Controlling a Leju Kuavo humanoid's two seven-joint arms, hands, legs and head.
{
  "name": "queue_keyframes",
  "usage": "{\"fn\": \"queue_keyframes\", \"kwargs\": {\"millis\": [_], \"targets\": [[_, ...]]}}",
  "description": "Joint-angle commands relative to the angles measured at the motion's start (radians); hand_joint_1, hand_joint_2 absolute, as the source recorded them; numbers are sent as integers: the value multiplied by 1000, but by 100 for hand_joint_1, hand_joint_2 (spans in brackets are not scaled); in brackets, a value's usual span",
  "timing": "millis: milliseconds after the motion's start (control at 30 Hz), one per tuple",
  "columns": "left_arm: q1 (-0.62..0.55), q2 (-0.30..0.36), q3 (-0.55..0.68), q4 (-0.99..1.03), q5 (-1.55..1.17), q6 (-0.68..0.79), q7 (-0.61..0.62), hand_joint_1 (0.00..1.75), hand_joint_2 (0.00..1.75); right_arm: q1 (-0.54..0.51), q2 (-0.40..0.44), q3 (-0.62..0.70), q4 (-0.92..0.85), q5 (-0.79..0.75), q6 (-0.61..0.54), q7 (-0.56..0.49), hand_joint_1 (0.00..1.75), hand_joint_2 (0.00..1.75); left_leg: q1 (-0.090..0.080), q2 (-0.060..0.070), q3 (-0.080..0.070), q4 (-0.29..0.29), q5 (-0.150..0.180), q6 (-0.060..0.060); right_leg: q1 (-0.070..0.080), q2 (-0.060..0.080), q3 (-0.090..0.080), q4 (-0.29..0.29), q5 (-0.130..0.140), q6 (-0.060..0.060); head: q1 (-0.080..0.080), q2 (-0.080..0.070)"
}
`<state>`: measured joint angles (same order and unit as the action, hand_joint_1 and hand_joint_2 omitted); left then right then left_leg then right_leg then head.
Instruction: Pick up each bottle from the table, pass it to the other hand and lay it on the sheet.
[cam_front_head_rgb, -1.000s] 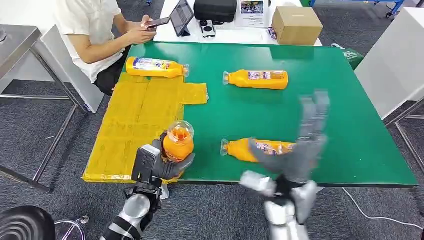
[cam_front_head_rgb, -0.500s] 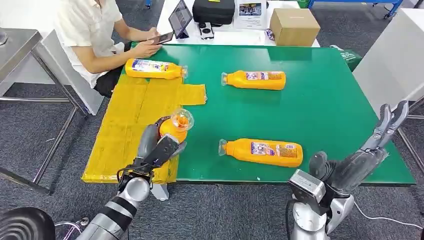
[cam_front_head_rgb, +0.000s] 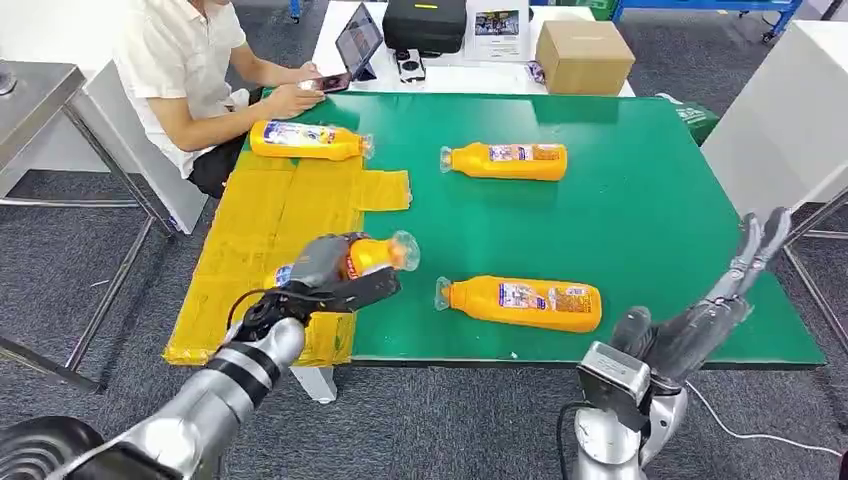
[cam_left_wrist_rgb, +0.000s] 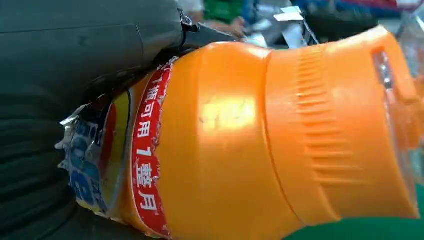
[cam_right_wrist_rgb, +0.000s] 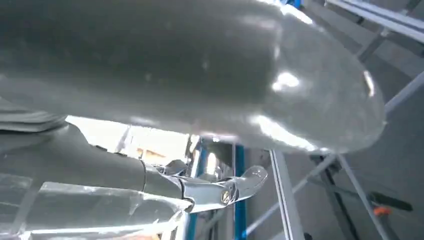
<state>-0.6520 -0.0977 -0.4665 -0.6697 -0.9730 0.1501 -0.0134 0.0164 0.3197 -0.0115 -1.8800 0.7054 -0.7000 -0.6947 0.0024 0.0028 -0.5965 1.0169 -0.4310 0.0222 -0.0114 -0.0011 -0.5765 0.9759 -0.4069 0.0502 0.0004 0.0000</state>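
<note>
While it lies sideways over the yellow sheet (cam_front_head_rgb: 270, 225), the orange bottle (cam_front_head_rgb: 372, 256) sits gripped in the left hand (cam_front_head_rgb: 325, 278) (cap pointing right); the right hand (cam_front_head_rgb: 700, 318) is spread, holding nothing.

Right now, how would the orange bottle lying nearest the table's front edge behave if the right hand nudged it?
The near bottle lies on its side with a rounded body, so it would probably roll. If it is full, it is likely fairly heavy. Its glossy plastic may be slippery for the right hand.
</note>
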Motion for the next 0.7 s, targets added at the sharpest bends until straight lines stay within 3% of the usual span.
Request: {"fn": "queue_keyframes", "kwargs": {"millis": [33, 233, 267, 300, 333, 367, 433, 700], "targets": [[-70, 8, -87, 308, -56, -71, 111, 175, 175, -7, -44, 76, 149, -19, 2, -3, 0, 0, 0, 5, 3, -4, 1, -2, 0, 5, 1, -3, 2, -3, 0, 0], [-81, 13, -30, 333, -12, -106, 120, 175, 175, -12, -56, 105, 186, -29, 2, -3, 0, 0, 1, 3, 0, -1, 1, -2, 1, 3, -3, 2, 0, -1, -1, 0], [-81, 12, -13, 334, 5, -109, 114, 164, 175, -12, -56, 106, 191, -29, 2, -3, 0, 0, 1, 3, 0, -3, 2, -3, 1, 3, -2, 1, 1, -2, 0, 0], [-82, 10, -2, 336, 16, -116, 110, 61, 175, -13, -57, 108, 198, -34, 2, -3, 0, 0, 1, 2, 0, -2, 1, -2, 1, 3, -1, 2, 0, -2, 0, 0], [-82, 9, 6, 338, 24, -122, 105, 24, 175, -12, -58, 109, 202, -37, 2, -3, 0, 0, 1, 3, 1, -3, 2, -3, 1, 4, -1, 1, 0, -3, 0, 0], [-82, 9, 6, 338, 24, -122, 105, 24, 175, -12, -58, 109, 202, -37, 2, -3, 0, 0, 1, 2, 0, -2, 1, -2, 1, 4, -1, 2, 0, -2, 0, 0], [-83, 5, 26, 342, 46, -140, 97, 0, 175, -13, -59, 113, 213, -40, 2, -3, 0, 0, 1, 2, 0, -2, 1, -2, 0, 4, -2, 2, 0, -2, 0, 0], [-76, -9, 62, 327, 85, -118, 58, 0, 175, -11, -61, 109, 220, -39, 2, -3, 0, 0, 0, 0, -1, -2, 1, -2, 0, 2, -2, 2, -1, -2, 0, 0]]}}
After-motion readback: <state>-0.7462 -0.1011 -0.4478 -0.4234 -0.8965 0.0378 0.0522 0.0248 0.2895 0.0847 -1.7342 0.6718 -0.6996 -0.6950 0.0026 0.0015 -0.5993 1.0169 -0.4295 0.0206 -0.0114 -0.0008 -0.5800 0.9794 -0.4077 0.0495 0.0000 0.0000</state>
